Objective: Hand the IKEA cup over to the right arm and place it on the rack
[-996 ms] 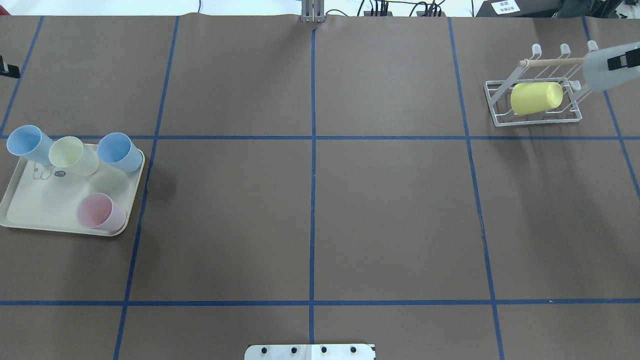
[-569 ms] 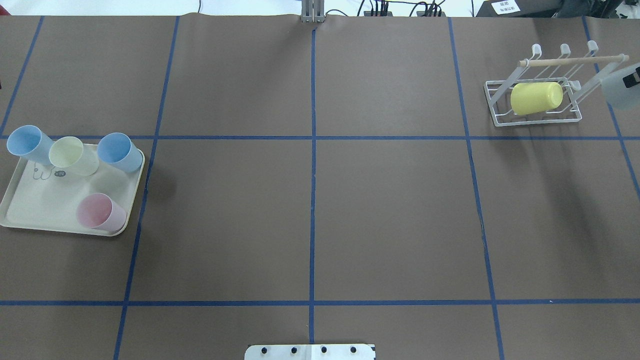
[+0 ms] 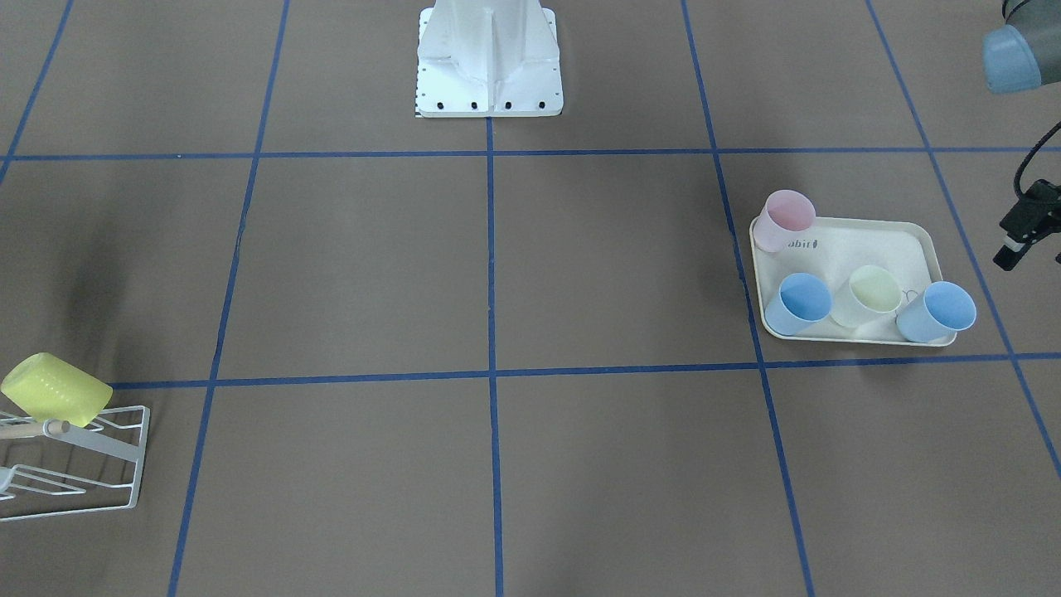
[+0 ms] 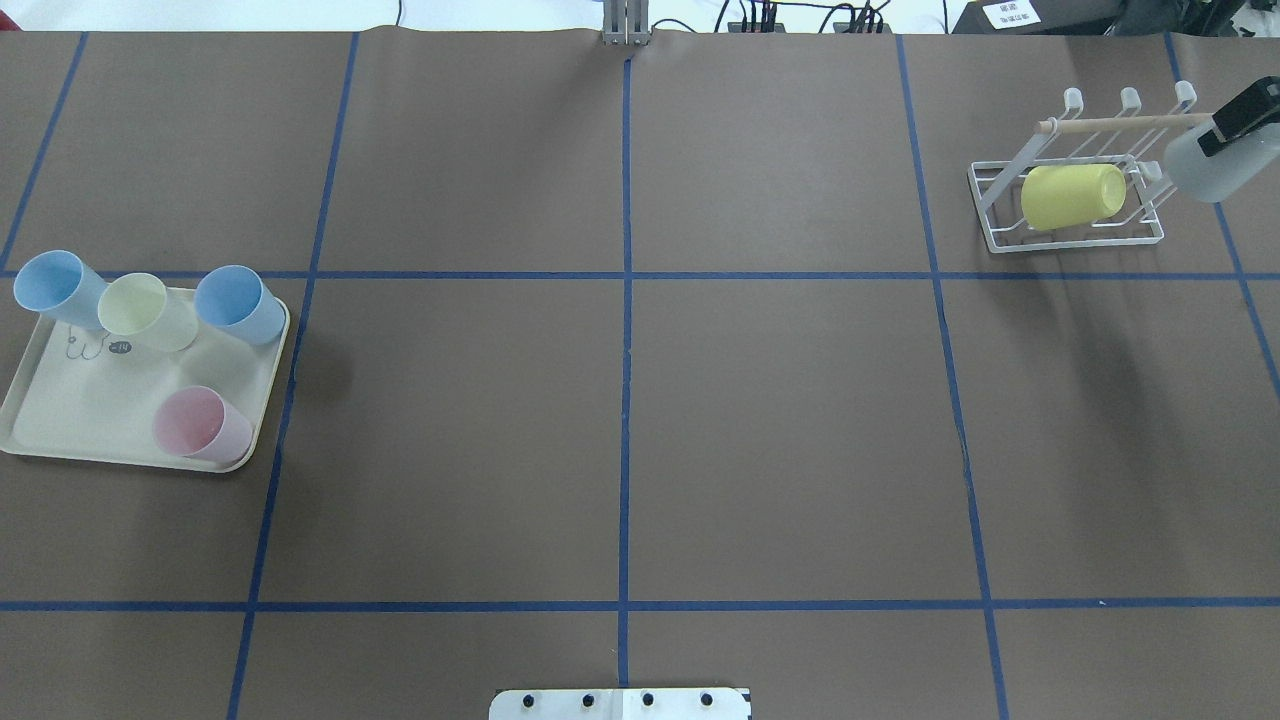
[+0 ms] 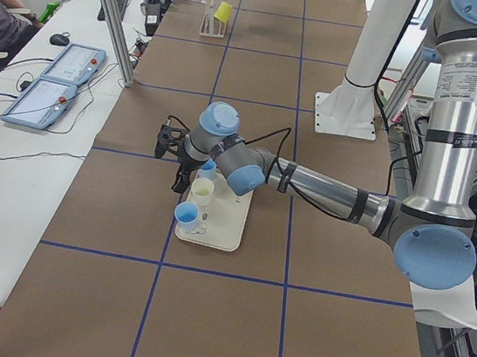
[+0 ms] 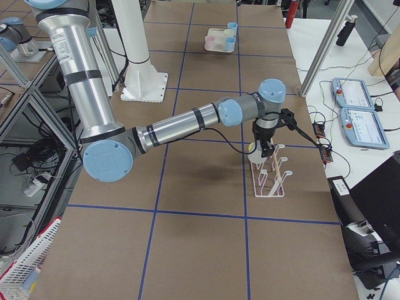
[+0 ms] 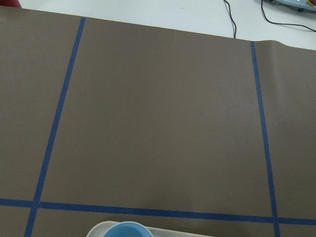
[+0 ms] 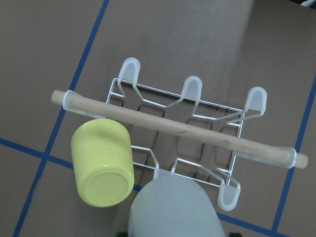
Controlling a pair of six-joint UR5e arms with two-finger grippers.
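Over at the rack [image 8: 191, 88], the right gripper [image 4: 1232, 128] is pinching a pale, translucent grey cup [image 8: 173, 207], with one dark finger showing against its wall in the overhead view. It is carrying the cup at the rack's right-hand end, close to the tip of the wooden dowel [image 8: 182, 127]. From the wrist camera, the cup is filling the bottom of the shot and covering the near prongs, right beside the yellow cup [image 8: 103, 163]. Whether the grey cup is touching the wire is impossible to tell. The yellow cup is sitting tilted on a prong under the dowel's other end, with its base facing the wrist camera. Across the table, the left gripper [image 3: 1018, 236] is hanging just off the outer side of the cream tray [image 4: 90, 420]. Only a dark sliver of it is showing in the front view, so there is no telling whether its fingers are spread or pressed together. On the tray, four cups are standing upright. Two blue cups [image 4: 235, 300] are flanking a pale yellow cup [image 4: 145, 310] along one edge, and a pink cup [image 4: 200, 425] is sitting alone near the opposite corner.
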